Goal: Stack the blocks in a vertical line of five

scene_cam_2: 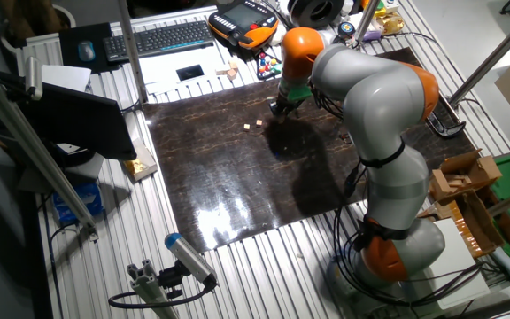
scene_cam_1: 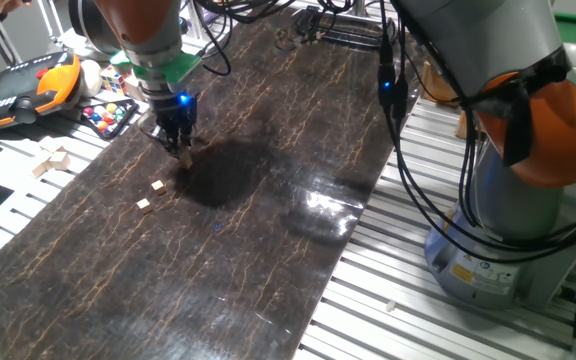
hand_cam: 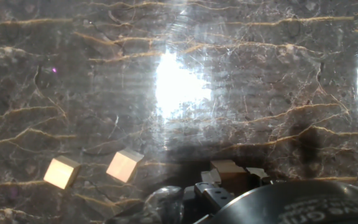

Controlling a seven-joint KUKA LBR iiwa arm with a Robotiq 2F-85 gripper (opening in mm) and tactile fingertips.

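Hand view had the dark marbled counter (hand_cam: 241, 74) filling the picture, a bright glare patch near its middle. Two loose blocks lay side by side at lower left: the left cube (hand_cam: 61, 172) and the right cube (hand_cam: 123, 166), close but not touching. Right of them, at the bottom edge, a pale wooden block (hand_cam: 227, 169) sat against the tool's fingers (hand_cam: 213, 194); how many cubes were there could not be told.

From one fixed view, the tool (scene_cam_1: 182, 150) was down low at the counter (scene_cam_1: 268, 290), blue light glowing on its body, tips opening around a small tan block (scene_cam_1: 184, 157). Whether that block rested on another beneath it was too small to tell. The two loose cubes (scene_cam_1: 158, 186) and (scene_cam_1: 144, 204) lay on the near side of the tool, just apart from each other.

Off the counter's far left edge lay a multicoloured puzzle cube (scene_cam_1: 108, 116) and an orange teach pendant (scene_cam_1: 28, 88).

The other fixed view showed the arm (scene_cam_2: 370, 97) bent over the counter, the tool mostly hidden.
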